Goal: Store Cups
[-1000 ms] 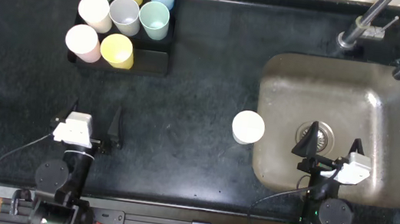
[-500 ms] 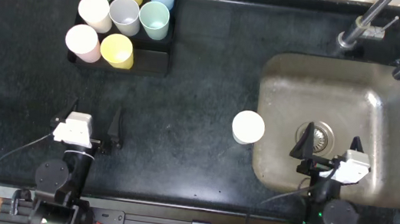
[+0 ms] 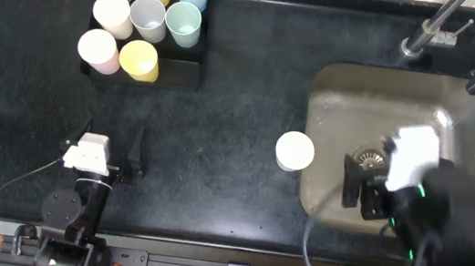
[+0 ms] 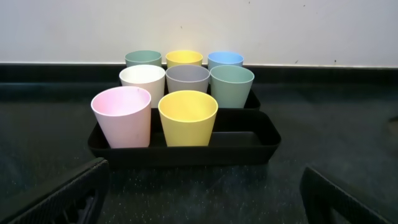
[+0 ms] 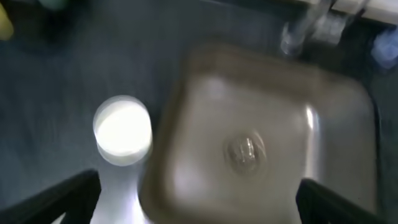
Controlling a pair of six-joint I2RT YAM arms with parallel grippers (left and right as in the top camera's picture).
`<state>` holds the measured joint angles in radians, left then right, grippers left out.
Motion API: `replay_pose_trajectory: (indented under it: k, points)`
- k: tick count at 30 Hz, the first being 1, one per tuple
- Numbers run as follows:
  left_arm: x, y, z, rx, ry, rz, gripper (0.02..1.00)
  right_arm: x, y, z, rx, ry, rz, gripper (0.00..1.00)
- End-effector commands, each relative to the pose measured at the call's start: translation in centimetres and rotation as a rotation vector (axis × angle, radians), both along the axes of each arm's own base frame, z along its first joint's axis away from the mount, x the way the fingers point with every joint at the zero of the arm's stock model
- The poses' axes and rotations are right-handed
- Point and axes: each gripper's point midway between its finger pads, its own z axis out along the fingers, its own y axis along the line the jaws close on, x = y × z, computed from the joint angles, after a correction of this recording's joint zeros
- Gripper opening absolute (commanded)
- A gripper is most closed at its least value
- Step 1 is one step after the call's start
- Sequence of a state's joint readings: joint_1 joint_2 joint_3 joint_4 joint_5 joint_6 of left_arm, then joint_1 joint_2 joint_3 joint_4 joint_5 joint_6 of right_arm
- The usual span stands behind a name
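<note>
Just beside the sink, we see the cup upright on the counter, outside the wide-spread fingers of the right gripper over that sink; the left gripper, well away, gapes wide too.

Cannot separate the fingers of the right gripper at the lower right of the top view, only a dark smear there, with the right arm behind it blurred and cut off by the bottom edge. Cannot see the stretch of sink floor beneath that arm, nor the whole drain. At upper right, faucet cut off by the top edge. Blurred throughout in the right wrist view: the white cup, the sink and the faucet, all soft-edged; cannot name a blue shape and a yellow scrap at the frame's edges. In the left wrist view, only rims of the three back cups above the row in front.
</note>
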<state>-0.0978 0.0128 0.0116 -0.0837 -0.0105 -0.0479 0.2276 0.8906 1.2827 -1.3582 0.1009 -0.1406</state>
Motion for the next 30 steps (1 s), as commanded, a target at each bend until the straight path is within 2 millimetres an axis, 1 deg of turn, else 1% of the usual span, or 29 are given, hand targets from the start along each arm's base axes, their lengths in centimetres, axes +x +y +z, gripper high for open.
replay_pose_trajectory:
  k: [1, 3, 6, 7, 11, 14, 17, 20, 22, 30]
  points:
    - [0.0, -0.1, 0.0, 0.02, -0.007, -0.009, 0.998, 0.9, 0.3, -1.2, -0.152, 0.208, 0.034, 0.998]
    - [0.0, -0.1, 0.0, 0.02, -0.007, -0.009, 1.0, 1.6, 1.2, -2.2, -0.149, 0.283, 0.026, 0.998]
    - [0.0, -0.1, 0.0, 0.02, -0.007, -0.009, 1.0, 3.5, 2.4, -3.8, -0.133, 0.331, 0.013, 0.998]
    - [0.0, -0.1, 0.0, 0.02, -0.007, -0.009, 1.0, 4.3, 3.3, -4.4, -0.112, 0.343, 0.028, 0.996]
    - [0.0, -0.1, 0.0, 0.02, -0.007, -0.009, 1.0, 6.1, 5.9, -6.4, -0.025, 0.4, 0.08, 0.998]
    - [0.0, -0.1, 0.0, 0.02, -0.007, -0.009, 1.0, 7.2, 7.3, -7.8, 0.006, 0.433, 0.112, 0.996]
    - [0.0, -0.1, 0.0, 0.02, -0.007, -0.009, 1.0, 8.0, 7.7, -9.3, -0.014, 0.464, 0.15, 0.996]
    - [0.0, -0.1, 0.0, 0.02, -0.007, -0.009, 1.0, 8.4, 7.8, -10.9, -0.039, 0.517, 0.169, 0.998]
    - [0.0, -0.1, 0.0, 0.02, -0.007, -0.009, 1.0, 8.6, 7.7, -11.7, -0.048, 0.538, 0.171, 0.996]
    - [0.0, -0.1, 0.0, 0.02, -0.007, -0.009, 1.0, 9.6, 7.5, -13.6, -0.056, 0.577, 0.163, 0.998]
